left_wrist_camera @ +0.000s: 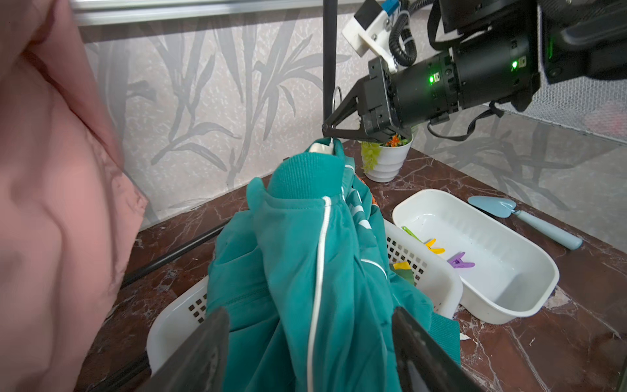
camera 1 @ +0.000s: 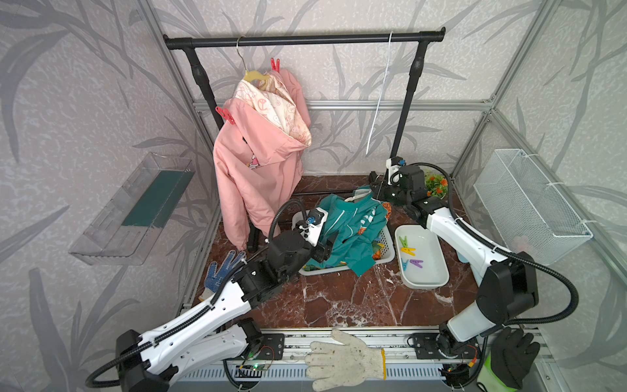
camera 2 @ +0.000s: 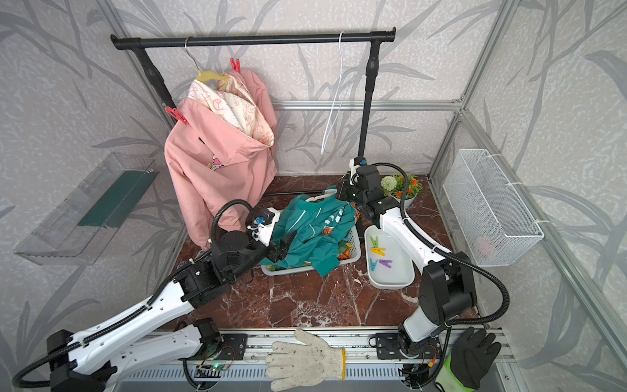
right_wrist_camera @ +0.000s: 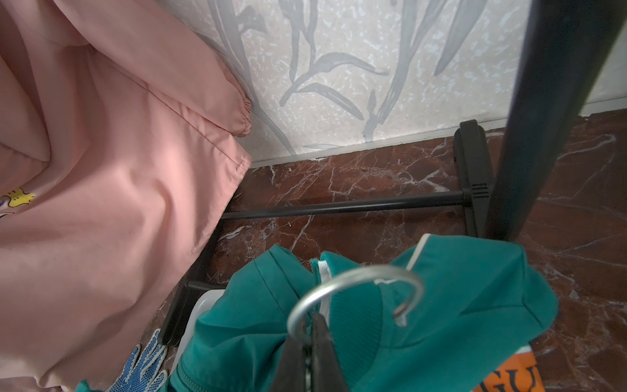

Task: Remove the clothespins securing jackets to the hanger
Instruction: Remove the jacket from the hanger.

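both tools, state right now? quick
Left tool: open, jaws either side of the teal jacket, not gripping it.
Right tool: closed on the hanger hook.

Black rack [camera 1: 305,40] stands far on the marble table [camera 1: 356,298]. Clear shelf [camera 1: 135,210] on the left wall, wire basket [camera 1: 529,203] on the right. White glove [camera 1: 344,361] lies at the near edge, black glove [camera 1: 514,356] near right, dotted glove [camera 1: 220,271] left. A flower pot [left_wrist_camera: 386,163] sits far right.
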Motion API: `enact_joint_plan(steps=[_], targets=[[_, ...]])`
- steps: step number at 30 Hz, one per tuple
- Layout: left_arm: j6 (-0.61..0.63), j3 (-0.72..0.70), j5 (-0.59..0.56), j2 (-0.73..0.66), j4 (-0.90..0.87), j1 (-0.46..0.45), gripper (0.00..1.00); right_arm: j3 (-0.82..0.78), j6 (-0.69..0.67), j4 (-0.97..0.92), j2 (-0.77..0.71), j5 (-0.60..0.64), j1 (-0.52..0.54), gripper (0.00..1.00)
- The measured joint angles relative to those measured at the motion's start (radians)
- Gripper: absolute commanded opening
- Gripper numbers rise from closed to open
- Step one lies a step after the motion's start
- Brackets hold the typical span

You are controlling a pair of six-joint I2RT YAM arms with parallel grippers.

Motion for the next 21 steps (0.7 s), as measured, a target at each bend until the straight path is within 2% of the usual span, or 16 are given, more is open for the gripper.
enact_joint_plan(steps=[2,4,7,10,12,21], targets=[[0.000,0.014,0.015,0.042,-0.010,0.008,0.67,0.000,0.001,0.000,0.000,0.000,0.003,0.00],[-0.002,0.028,0.027,0.079,-0.021,0.022,0.57,0.000,0.003,0.001,0.000,0.000,0.003,0.00],[0.000,0.043,0.053,0.123,-0.023,0.052,0.36,0.000,0.005,0.001,0.000,0.000,0.004,0.00],[0.004,0.043,0.070,0.134,-0.024,0.067,0.10,0.000,0.006,0.000,0.000,0.000,0.004,0.00],[0.011,0.043,0.086,0.130,-0.023,0.070,0.00,0.002,0.006,-0.002,0.000,0.003,0.004,0.00],[0.005,-0.029,0.077,0.067,-0.003,0.077,0.00,0.019,0.026,-0.012,0.005,0.018,0.008,0.00]])
